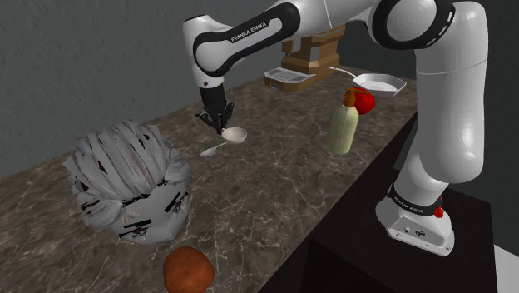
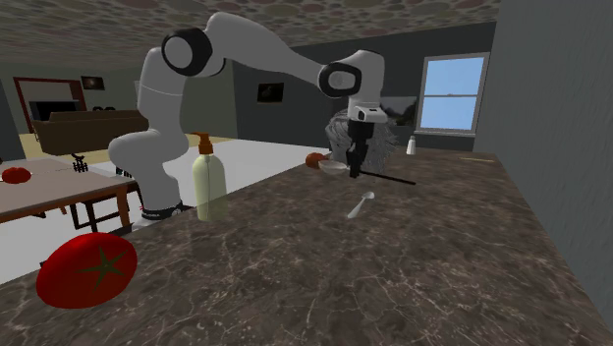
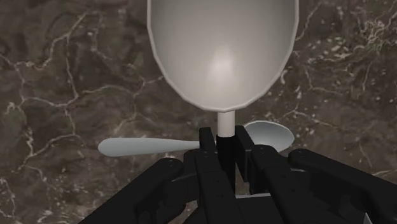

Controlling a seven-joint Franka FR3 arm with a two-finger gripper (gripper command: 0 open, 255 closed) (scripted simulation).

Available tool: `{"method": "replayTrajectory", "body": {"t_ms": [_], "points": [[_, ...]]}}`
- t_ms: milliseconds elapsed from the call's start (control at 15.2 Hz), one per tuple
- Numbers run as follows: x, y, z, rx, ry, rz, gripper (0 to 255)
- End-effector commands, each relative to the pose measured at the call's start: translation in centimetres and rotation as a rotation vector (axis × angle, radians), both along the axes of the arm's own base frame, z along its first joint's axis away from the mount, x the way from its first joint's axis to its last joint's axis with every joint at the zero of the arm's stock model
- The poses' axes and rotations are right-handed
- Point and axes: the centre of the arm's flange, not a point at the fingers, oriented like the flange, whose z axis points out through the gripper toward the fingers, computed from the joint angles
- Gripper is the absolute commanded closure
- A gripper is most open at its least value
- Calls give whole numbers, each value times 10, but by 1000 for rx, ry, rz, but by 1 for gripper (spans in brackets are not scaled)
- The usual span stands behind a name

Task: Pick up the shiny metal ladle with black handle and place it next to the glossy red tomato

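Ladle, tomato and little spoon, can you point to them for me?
ladle [image 3: 222, 57]: wrist view, middle of its pale bowl.
tomato [image 2: 86, 270]: second exterior view, middle of its red skin.
spoon [image 3: 270, 133]: wrist view, its small bowl.

Dark marble counter [image 2: 413, 265], grey walls, bright window [image 2: 451, 93], wooden table [image 2: 49, 192] beyond.

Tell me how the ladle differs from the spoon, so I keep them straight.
The ladle is clasped in the jaws; the spoon lies free on the counter. The ladle's bowl is far larger than the spoon's. The ladle has a black handle; the spoon is pale grey throughout. Both have smooth, pale grey bowls.
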Motion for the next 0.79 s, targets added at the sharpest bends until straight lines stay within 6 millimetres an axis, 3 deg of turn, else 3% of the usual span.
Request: {"method": "replayTrajectory", "body": {"t_ms": [0,726], "points": [[0,-1,10,0,0,0,255],[0,-1,68,0,0,0,255]]}}
